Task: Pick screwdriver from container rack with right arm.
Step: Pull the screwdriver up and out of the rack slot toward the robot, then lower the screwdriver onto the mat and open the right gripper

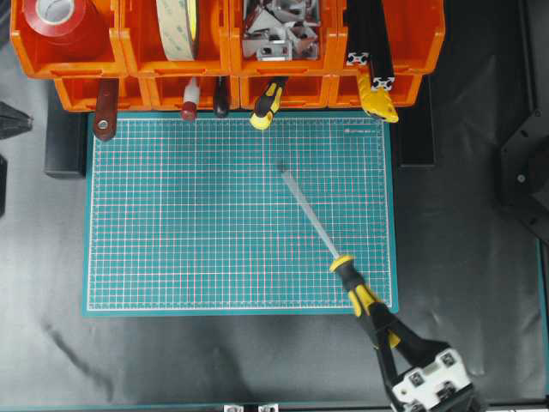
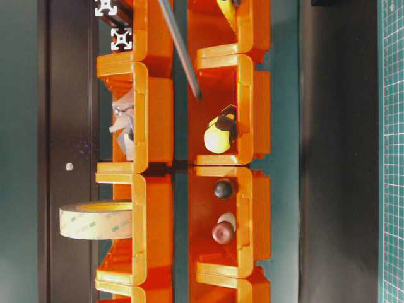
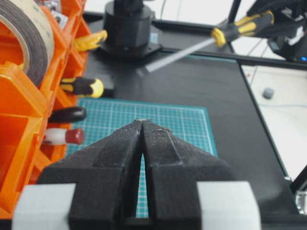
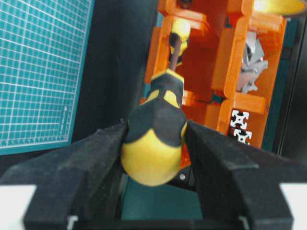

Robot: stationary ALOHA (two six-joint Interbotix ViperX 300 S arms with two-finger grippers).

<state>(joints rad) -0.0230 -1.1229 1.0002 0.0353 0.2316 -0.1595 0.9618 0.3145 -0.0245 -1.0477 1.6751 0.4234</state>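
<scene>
- Right now I am seeing the container rack point(image 1: 227, 51) at the far edge of the green mat point(image 1: 171, 240), two tiers of glossy orange plastic bins.
- The upper bins are carrying a roll of red tape point(image 1: 53, 19), a tan tape roll point(image 1: 178, 27), grey metal brackets point(image 1: 279, 39) and black slotted bars point(image 1: 371, 43).
- From the lower bins a red-brown handle point(image 1: 106, 110), a red-capped tool point(image 1: 190, 101), a dark knob point(image 1: 221, 99) and a second yellow-and-black handle point(image 1: 268, 105) are poking out.
- The right gripper point(image 4: 153, 143) is clamping the screwdriver point(image 1: 330, 245) by its rounded yellow-and-black handle, jaws partway apart around it, at the near right of the mat; the thin steel shaft is pointing up-left over the grid.
- The left gripper point(image 3: 143, 125) is sitting pinched together with nothing in it.
- The table-level and right wrist views are showing the bins' open mouths end-on.
</scene>
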